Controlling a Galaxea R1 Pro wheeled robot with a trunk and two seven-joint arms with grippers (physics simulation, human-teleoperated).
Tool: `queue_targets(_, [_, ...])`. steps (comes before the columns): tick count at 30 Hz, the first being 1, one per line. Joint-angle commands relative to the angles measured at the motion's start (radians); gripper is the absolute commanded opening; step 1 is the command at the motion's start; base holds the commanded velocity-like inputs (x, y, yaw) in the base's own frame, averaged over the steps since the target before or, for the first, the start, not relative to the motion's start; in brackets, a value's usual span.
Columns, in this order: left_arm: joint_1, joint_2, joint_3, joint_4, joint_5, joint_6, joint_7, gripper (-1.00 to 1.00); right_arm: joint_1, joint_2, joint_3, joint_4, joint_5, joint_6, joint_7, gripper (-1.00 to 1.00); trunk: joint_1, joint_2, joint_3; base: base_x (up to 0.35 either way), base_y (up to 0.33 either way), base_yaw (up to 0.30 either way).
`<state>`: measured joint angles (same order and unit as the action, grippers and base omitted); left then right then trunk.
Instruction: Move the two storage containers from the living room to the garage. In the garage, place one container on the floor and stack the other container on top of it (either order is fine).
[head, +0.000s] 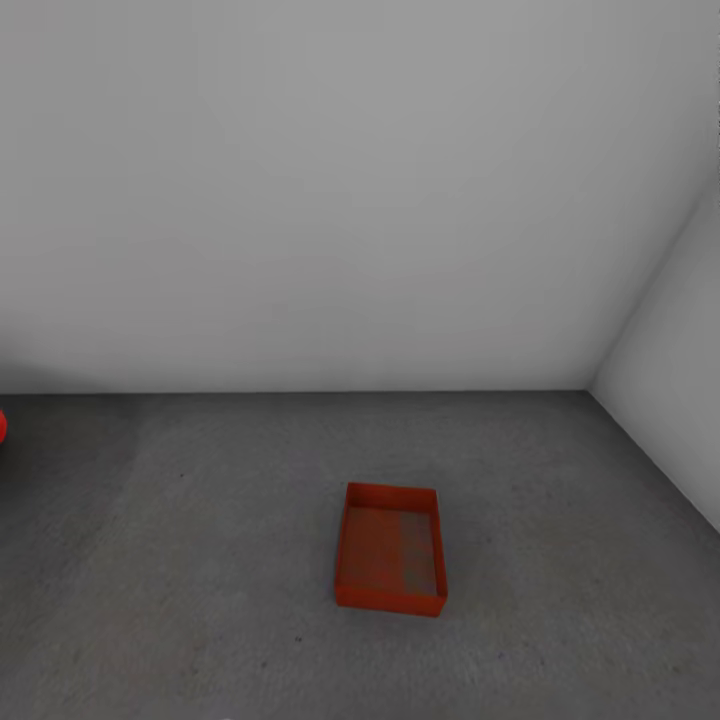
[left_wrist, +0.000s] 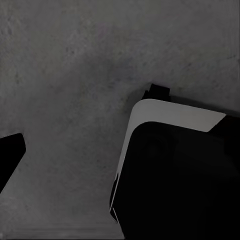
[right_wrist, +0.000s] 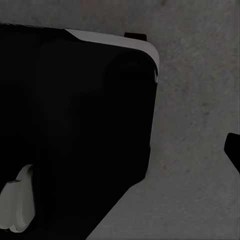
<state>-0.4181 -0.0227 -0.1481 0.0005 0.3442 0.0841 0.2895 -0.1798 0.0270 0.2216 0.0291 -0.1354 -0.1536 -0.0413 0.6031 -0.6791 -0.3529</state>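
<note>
- Nearest to us, both wrist views look down on dark mottled concrete, with the robot's own black and white body (left_wrist: 175, 170) taking up the lower right of the left wrist picture and the left side of the right wrist picture (right_wrist: 75, 130).
- A black sliver at the left edge of the left wrist view, and another at the right edge of the right wrist view, may be finger parts, but we cannot tell whether either tool is released or clenched. We see nothing held in them.
- We judge the arms hang low at the robot's sides, a sensible carry for driving with nothing in hand.
- Further out, in the lower middle of the head view, one storage container (head: 391, 548) sits flat on the floor (head: 200, 560), open top upward and empty, well apart from both walls.
- We take that open spot as deliberate: it leaves room to approach from any side and set the second box on top.
- No second box rests on it, so we judge the stack half done, with the other one not yet placed.
- At the left edge, a small red shape (head: 2, 426) pokes in, probably the car.
- Farthest, the white back wall (head: 350, 200) meets a side wall (head: 680, 400) at the right, forming the garage corner.
</note>
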Motion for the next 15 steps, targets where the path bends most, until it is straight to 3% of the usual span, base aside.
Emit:
queue_targets(1, [0.037, 0.0, -0.01, 0.0, 0.01, 0.003, 0.003, 1.0, -0.001, 0.001, 0.009, 0.003, -0.01, -0.006, -0.002, 1.0, 0.0, -0.001, 0.001, 0.0, 0.0, 0.0])
queue_targets(8, [0.118, 0.003, -0.01, 0.0, 0.077, -0.037, -0.025, 1.0, -0.001, 0.0, 0.008, 0.003, -0.01, -0.006, -0.002, 1.0, 0.0, -0.001, 0.012, 0.0, 0.0, 0.0])
queue_targets(15, [0.157, 0.036, -0.01, 0.001, 0.126, -0.066, -0.182, 1.0, -0.001, -0.001, 0.008, 0.003, -0.01, -0.006, -0.002, 1.0, 0.0, -0.001, 0.023, 0.0, 0.0, 0.0])
